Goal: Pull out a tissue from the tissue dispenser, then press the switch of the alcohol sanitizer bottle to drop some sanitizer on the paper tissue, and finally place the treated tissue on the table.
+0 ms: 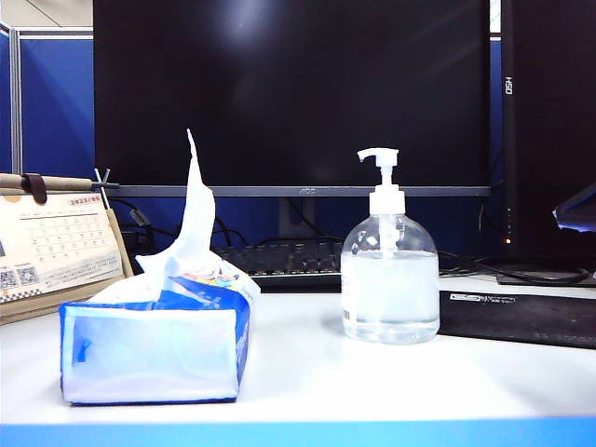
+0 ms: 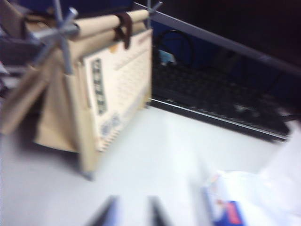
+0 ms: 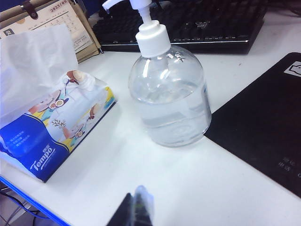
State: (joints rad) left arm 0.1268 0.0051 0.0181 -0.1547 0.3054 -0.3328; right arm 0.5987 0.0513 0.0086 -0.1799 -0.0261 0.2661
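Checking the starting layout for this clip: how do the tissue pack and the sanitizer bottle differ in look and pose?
The tissue pack is a low, soft blue box lying flat; the sanitizer bottle is taller, round, clear and upright. The pack has a white tissue sticking up from its top; the bottle carries a white pump. Both stand on the white table, apart, and neither gripper touches them.

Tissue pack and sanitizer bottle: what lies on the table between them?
Nothing: only bare white table separates the tissue pack and sanitizer bottle, in the exterior and right wrist views.
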